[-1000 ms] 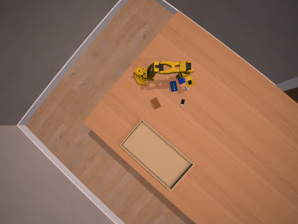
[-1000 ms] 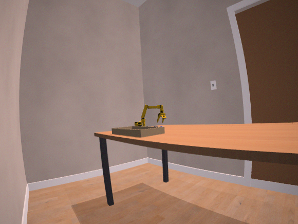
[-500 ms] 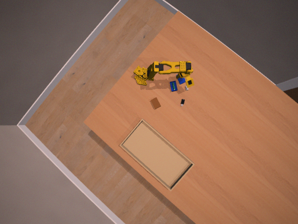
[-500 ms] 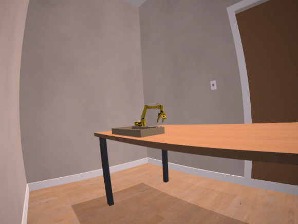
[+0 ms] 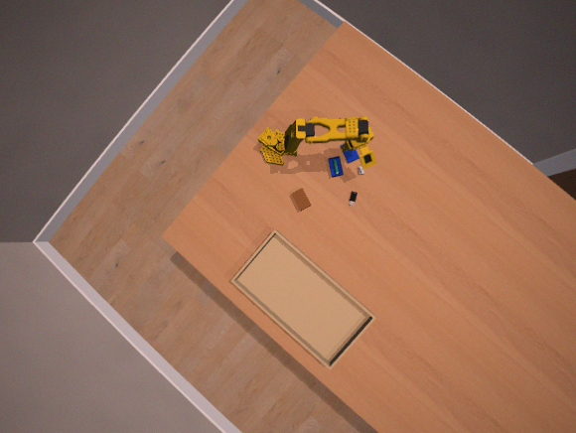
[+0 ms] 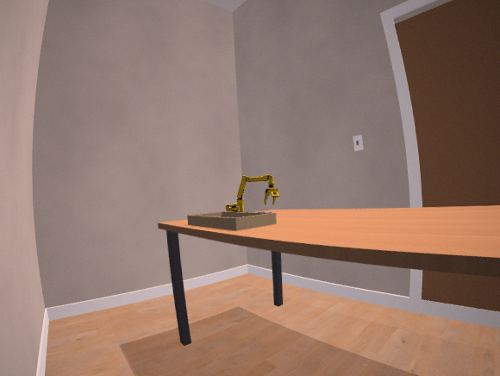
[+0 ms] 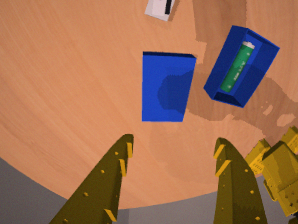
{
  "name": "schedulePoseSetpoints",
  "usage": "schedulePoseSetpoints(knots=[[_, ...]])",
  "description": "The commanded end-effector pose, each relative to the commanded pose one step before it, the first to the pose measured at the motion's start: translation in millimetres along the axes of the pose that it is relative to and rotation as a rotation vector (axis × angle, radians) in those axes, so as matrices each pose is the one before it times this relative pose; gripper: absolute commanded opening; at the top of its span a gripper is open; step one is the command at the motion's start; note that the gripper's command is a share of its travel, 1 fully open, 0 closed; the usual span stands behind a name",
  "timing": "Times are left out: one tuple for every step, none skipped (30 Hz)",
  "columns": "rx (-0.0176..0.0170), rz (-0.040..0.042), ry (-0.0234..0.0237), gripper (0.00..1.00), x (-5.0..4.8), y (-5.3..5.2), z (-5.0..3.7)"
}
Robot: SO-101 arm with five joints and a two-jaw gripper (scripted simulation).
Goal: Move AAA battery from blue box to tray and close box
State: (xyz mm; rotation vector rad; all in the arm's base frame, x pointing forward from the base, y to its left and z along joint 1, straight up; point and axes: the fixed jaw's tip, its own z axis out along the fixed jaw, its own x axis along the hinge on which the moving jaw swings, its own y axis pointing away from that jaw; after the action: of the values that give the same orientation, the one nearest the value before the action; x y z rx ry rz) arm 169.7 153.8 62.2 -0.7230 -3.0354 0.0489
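Note:
The blue box base stands open on the table with the green AAA battery (image 7: 238,67) lying inside; it also shows in the top view (image 5: 336,166). Its blue lid (image 7: 168,87) lies flat on the table beside the base, apart from it, and shows in the top view (image 5: 351,155) partly under the arm. My gripper (image 7: 173,145) hangs above the lid, raised off the table, its fingers apart with nothing between them; the side view (image 6: 271,199) shows it high over the table. The tan tray (image 5: 302,298) lies far from the boxes near the table's edge.
A small black and white object (image 5: 353,198) and a closed brown box (image 5: 300,200) lie between the blue box and the tray. The arm's base (image 5: 273,145) stands at the table's edge.

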Motion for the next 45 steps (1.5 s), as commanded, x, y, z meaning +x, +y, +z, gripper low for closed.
schedulePoseSetpoints(knots=[[-0.09395, 0.0003, -0.03605, 0.29, -0.7, 7.95, -21.195], [-0.00101, 0.0, -0.00041, 0.29, -0.03, 0.07, -0.225], [-0.00016, 0.0, -0.00006, 0.29, -0.002, 0.02, -0.04], [0.0, 0.0, 0.0, 0.29, 0.0, 0.0, 0.0], [0.0, 0.0, 0.0, 0.29, 0.0, 0.0, 0.0], [0.0, -0.00001, 0.00002, 0.29, -0.001, 0.0, 0.003], [0.0, 0.0, 0.0, 0.29, 0.0, 0.0, 0.0], [0.0, 0.0, 0.0, 0.29, 0.0, 0.0, 0.0], [0.0, 0.0, 0.0, 0.29, 0.0, 0.0, 0.0], [0.0, 0.0, 0.0, 0.29, 0.0, 0.0, 0.0], [0.0, 0.0, 0.0, 0.29, 0.0, 0.0, 0.0], [0.0, 0.0, 0.0, 0.29, 0.0, 0.0, 0.0], [0.0, 0.0, 0.0, 0.29, 0.0, 0.0, 0.0], [0.0, 0.0, 0.0, 0.29, 0.0, 0.0, 0.0], [0.0, 0.0, 0.0, 0.29, 0.0, 0.0, 0.0], [0.0, 0.0, 0.0, 0.29, 0.0, 0.0, 0.0], [0.0, 0.0, 0.0, 0.29, 0.0, 0.0, 0.0], [0.0, 0.0, 0.0, 0.29, 0.0, 0.0, 0.0], [0.0, 0.0, 0.0, 0.29, 0.0, 0.0, 0.0], [0.0, 0.0, 0.0, 0.29, 0.0, 0.0, 0.0], [0.0, 0.0, 0.0, 0.29, 0.0, 0.0, 0.0], [0.0, 0.0, 0.0, 0.29, 0.0, 0.0, 0.0], [-0.00001, 0.0, 0.00001, 0.29, 0.001, 0.0, -0.001], [0.0, -0.0001, -0.00003, 0.29, 0.0, -0.01, 0.0], [0.00003, -0.00022, 0.00001, 0.29, -0.006, -0.01, 0.0], [-0.00001, -0.00041, 0.00001, 0.29, 0.0, -0.01, -0.007], [0.00002, -0.00069, -0.00001, 0.29, -0.006, -0.02, -0.001], [0.00002, -0.00101, 0.0, 0.29, -0.012, -0.03, -0.008], [0.00004, -0.00135, -0.00001, 0.29, -0.006, -0.04, -0.002], [0.00004, -0.00182, 0.0, 0.29, -0.018, -0.05, -0.015], [0.00006, -0.00226, 0.00002, 0.29, -0.018, -0.07, -0.01], [0.00005, -0.00283, 0.00001, 0.29, -0.024, -0.08, -0.017], [0.00008, -0.00336, 0.0, 0.29, -0.029, -0.1, -0.018], [0.0001, -0.00396, 0.00002, 0.29, -0.029, -0.11, -0.019], [0.00009, -0.00462, 0.00001, 0.29, -0.04, -0.13, -0.026], [0.00011, -0.00531, 0.0, 0.29, -0.039, -0.15, -0.028], [0.00013, -0.00604, 0.0, 0.29, -0.044, -0.17, -0.035], [0.0, 0.0, 0.0, 0.29, 0.0, 0.0, 0.0], [0.0, 0.0, 0.0, 0.29, 0.0, 0.0, 0.0], [0.00015, -0.00674, 0.00003, 0.29, -0.05, -0.19, -0.034], [0.00017, -0.00755, 0.00002, 0.29, -0.053, -0.22, -0.037], [0.00019, -0.00833, 0.00001, 0.29, -0.057, -0.23, -0.044], [0.00021, -0.00918, 0.00004, 0.29, -0.06, -0.26, -0.052], [0.00023, -0.01, 0.00001, 0.29, -0.068, -0.28, -0.047], [0.00024, -0.01085, 0.00004, 0.29, -0.064, -0.31, -0.061]])
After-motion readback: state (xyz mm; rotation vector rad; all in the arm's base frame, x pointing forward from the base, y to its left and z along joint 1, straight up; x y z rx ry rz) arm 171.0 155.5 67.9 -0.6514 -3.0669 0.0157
